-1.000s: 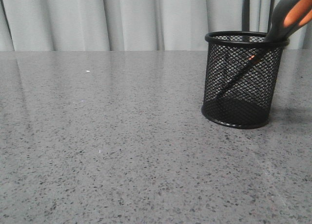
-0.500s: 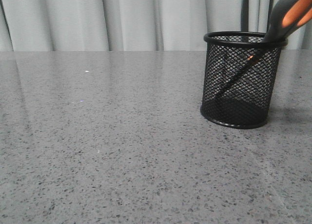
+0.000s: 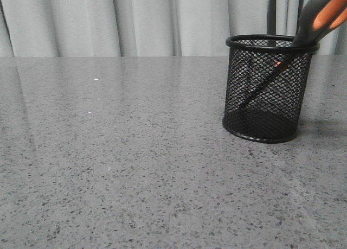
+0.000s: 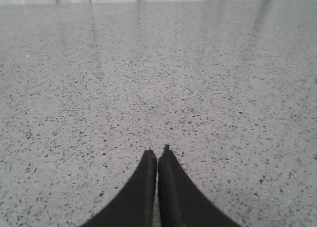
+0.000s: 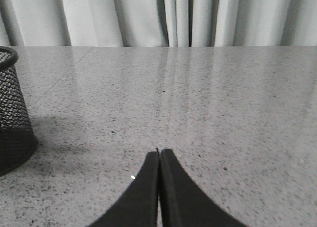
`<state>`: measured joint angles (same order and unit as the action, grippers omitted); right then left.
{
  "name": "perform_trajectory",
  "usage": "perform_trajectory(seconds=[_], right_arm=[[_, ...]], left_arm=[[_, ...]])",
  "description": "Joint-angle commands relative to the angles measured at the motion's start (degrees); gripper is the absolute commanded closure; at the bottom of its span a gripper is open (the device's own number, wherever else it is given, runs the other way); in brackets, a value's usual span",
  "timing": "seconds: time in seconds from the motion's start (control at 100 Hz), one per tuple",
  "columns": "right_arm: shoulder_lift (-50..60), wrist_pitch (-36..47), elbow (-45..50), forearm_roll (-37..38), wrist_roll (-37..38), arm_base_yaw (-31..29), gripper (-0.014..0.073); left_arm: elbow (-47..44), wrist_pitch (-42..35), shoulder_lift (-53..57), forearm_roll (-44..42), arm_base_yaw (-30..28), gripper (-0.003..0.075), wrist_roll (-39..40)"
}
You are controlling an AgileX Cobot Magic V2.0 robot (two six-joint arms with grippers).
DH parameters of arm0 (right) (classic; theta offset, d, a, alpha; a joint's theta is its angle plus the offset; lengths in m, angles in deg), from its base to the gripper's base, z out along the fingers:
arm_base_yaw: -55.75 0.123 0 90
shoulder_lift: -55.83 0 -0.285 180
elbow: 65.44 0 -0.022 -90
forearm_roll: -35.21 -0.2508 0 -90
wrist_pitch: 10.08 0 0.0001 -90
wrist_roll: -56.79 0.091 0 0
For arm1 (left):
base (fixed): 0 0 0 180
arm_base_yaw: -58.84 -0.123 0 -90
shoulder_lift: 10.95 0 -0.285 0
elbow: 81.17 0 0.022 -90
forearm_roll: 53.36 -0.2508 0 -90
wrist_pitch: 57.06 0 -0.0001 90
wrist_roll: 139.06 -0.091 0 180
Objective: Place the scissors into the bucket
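The black wire-mesh bucket (image 3: 267, 89) stands upright on the grey table at the right of the front view. The scissors (image 3: 320, 16) lean inside it, blades down behind the mesh, grey and orange handles sticking out over the right rim. The bucket's edge also shows in the right wrist view (image 5: 12, 113). My left gripper (image 4: 157, 153) is shut and empty, low over bare table. My right gripper (image 5: 159, 152) is shut and empty, to the side of the bucket and apart from it. Neither gripper shows in the front view.
The speckled grey table (image 3: 119, 151) stretches to the left of the bucket. Pale curtains (image 3: 135, 21) hang behind the table's far edge.
The bucket sits very slightly further left in the front view than a second ago. The scissors stay leaning in it.
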<state>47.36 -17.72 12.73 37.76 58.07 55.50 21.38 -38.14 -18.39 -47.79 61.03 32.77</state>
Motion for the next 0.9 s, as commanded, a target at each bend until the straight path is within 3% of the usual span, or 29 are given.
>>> perform_trajectory(seconds=[0.0,0.11,0.89], right_arm=[[2.75,-2.48,0.63,1.25,0.74,-1.16,0.0645],[2.43,-9.74,0.63,1.25,0.74,-1.33,0.0645],[2.43,-9.5,0.63,1.25,0.65,-1.33,0.0645]], left_arm=[[-2.54,-3.53,1.61,0.75,-0.06,0.074,0.5],[-2.54,-3.76,1.61,0.75,-0.06,0.074,0.5],[-2.54,-3.76,1.61,0.75,-0.06,0.074,0.5]])
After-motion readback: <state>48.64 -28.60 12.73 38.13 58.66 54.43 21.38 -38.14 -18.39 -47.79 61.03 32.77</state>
